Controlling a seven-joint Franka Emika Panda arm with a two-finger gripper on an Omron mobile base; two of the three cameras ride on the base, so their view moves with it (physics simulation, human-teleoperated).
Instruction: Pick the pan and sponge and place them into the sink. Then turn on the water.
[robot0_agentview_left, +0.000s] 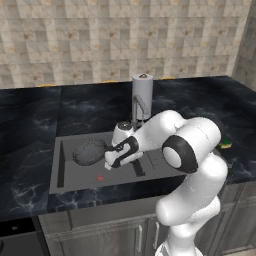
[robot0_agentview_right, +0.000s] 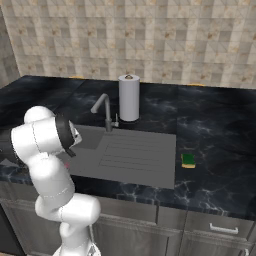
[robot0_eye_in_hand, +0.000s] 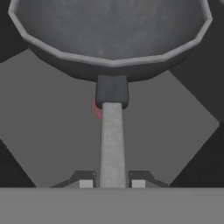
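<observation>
My end effector (robot0_eye_in_hand: 112, 183) is clamped on the handle of the pan (robot0_eye_in_hand: 112, 39), which hangs over the sink (robot0_agentview_left: 75, 177) near the red drain (robot0_eye_in_hand: 95, 109). Releasing from this height could let it tip or clatter; the sponge (robot0_agentview_right: 188, 160) waits on the counter (robot0_agentview_right: 220, 150) beside the basin.

Even, soft rendered light; no hard shadows or glare; low resolution, slightly soft edges, no lens distortion.

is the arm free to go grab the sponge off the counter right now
Probably not yet. The tool is closed on the pan handle over the sink, so its fingers are occupied. The sponge itself lies uncovered on the counter beside the drainboard.
</observation>
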